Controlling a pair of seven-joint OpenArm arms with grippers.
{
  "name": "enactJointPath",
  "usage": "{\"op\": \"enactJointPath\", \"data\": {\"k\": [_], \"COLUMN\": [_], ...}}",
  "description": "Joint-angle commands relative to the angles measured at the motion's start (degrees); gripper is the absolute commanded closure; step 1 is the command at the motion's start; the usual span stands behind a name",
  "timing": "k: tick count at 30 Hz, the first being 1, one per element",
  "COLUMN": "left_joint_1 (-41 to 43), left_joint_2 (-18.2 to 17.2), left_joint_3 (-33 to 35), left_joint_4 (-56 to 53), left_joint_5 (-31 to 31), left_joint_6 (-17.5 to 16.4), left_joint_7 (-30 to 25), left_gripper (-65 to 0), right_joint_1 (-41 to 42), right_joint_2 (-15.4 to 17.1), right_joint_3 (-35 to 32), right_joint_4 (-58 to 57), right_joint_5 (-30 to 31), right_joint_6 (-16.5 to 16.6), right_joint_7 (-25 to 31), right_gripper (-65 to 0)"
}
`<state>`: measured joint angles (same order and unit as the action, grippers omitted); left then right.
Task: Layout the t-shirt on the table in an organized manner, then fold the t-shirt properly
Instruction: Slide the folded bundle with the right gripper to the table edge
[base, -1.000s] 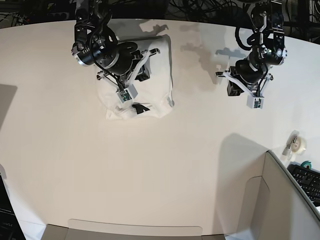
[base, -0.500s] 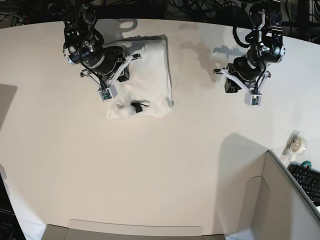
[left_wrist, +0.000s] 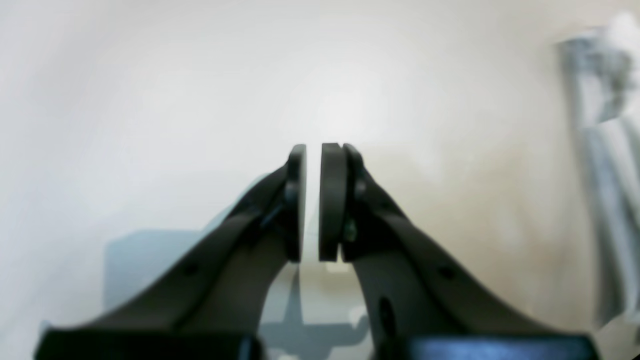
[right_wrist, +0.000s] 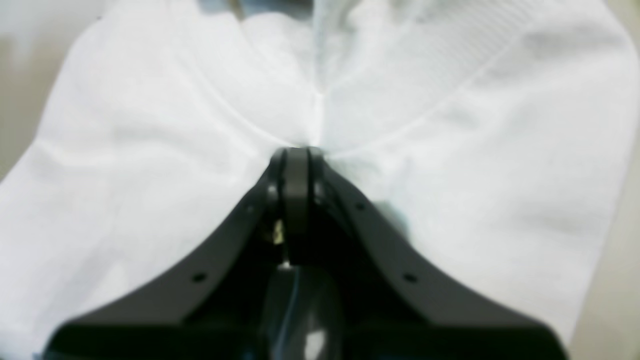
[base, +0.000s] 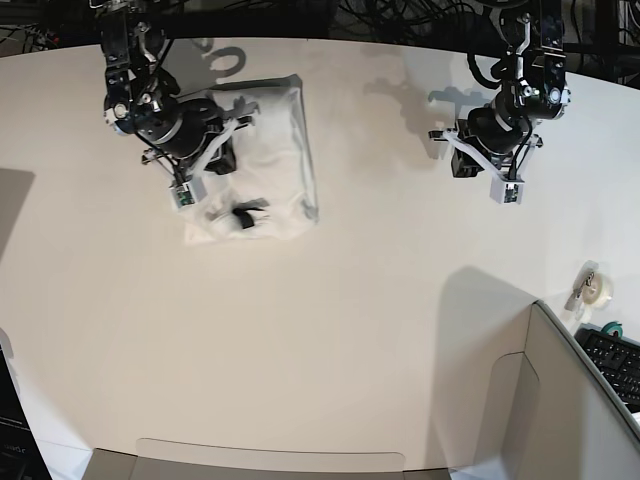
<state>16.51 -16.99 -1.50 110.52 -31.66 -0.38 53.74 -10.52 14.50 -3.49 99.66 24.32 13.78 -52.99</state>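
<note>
Two arms work above one white table (base: 330, 330), seen from overhead. Nearest the camera, a grey box wall (base: 570, 400) rises at the table's lower right corner, with a keyboard (base: 618, 365) and a roll of tape (base: 597, 289) just beyond it. Farther back on the overhead view's left, the t-shirt (base: 275, 150) lies on the table as a compact white rectangular bundle, plain side up, with a small dark mark (base: 244, 215) near its closer edge. The right end effector (right_wrist: 297, 152) sits over the bundle's left portion; in the right wrist view its fingers are pressed together, pushing on the white cloth, in which creases radiate. On the far right of the overhead view, well apart from the shirt, the left end effector (left_wrist: 312, 200) hangs over bare table, its pads (left_wrist: 331, 200) parted by only a narrow slit with nothing between them
</note>
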Motion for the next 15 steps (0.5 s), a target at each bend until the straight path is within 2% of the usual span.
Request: {"op": "enactJointPath", "data": {"k": [1,6,12,15], "left_joint_1": [-0.4,-0.4,-0.4,-0.5], "left_joint_2": [-0.5,-0.5,-0.5,-0.5], "left_joint_3": [-0.1,-0.1,-0.1,-0.1], "left_joint_4": [0.9,0.9,0.9,0.9], "left_joint_5": [-0.3,-0.3,-0.5,-0.5], "left_joint_6": [-0.1,-0.1,-0.1,-0.1], "left_joint_7": [-1.1,-1.1,-1.1,-1.1], "left_gripper": [-4.1,-4.0,-4.0,-4.0], "right_joint_1": [-0.7,-2.3,-3.0,-1.0], "right_joint_2": [2.7,9.5,17.4,21.5], "right_joint_3": [1.9,7.7,13.9,14.2], "right_joint_4": [-0.4,-0.5,-7.2,-12.1], "right_joint_5": [-4.3,-4.2,-4.2,-4.3], "right_joint_6": [-1.6,-1.3,7.7,10.4], "right_joint_7": [-3.6,-3.6,-3.5,-3.2], "right_gripper": [0.0,0.0,0.0,0.0]}}
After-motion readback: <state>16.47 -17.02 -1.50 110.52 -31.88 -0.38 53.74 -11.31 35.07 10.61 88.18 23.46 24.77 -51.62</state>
